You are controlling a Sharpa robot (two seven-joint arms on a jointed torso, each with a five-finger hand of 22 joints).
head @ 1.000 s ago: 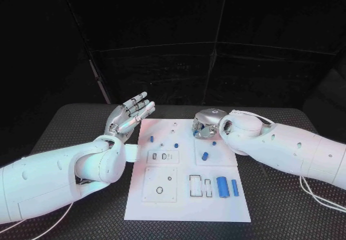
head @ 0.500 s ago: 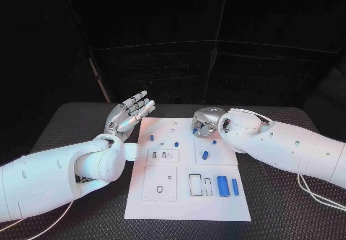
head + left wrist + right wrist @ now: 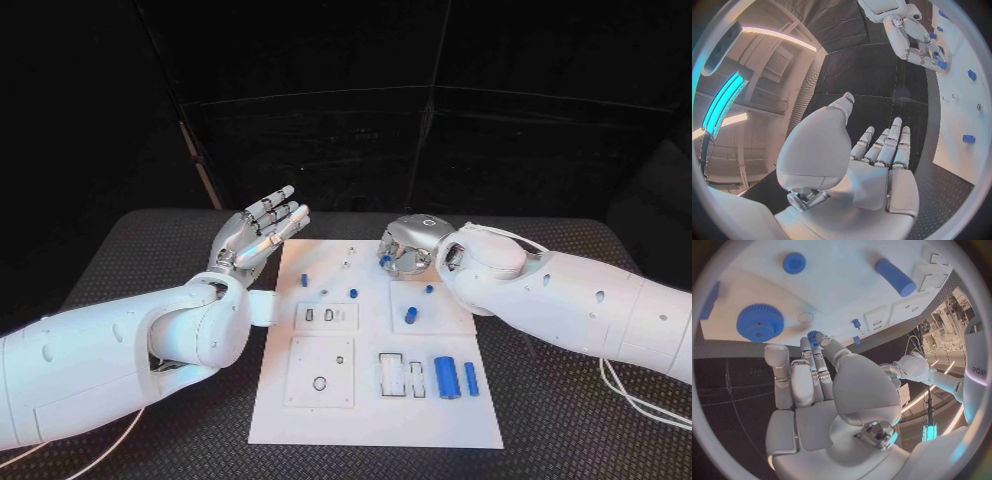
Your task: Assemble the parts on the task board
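The white task board (image 3: 375,405) lies in the middle of the black table. My right hand (image 3: 411,244) hovers over its far right corner and pinches a small blue toothed part (image 3: 814,335) at its fingertips (image 3: 807,347); the same part (image 3: 941,64) shows in the left wrist view. Below that hand sit a large blue gear (image 3: 759,322), a smaller blue round part (image 3: 794,262) and a blue cylinder (image 3: 895,276). My left hand (image 3: 261,226) is raised beside the board's far left corner, fingers spread and holding nothing.
Loose blue parts lie on the board: a small peg (image 3: 304,279), another (image 3: 353,293), a short piece (image 3: 411,314), and two cylinders (image 3: 446,375) near the front right. White slotted plates (image 3: 320,368) occupy the board's front left.
My right hand has shifted slightly left and up over the board's far edge, with the blue part now showing at its fingertips. The left hand has stayed put.
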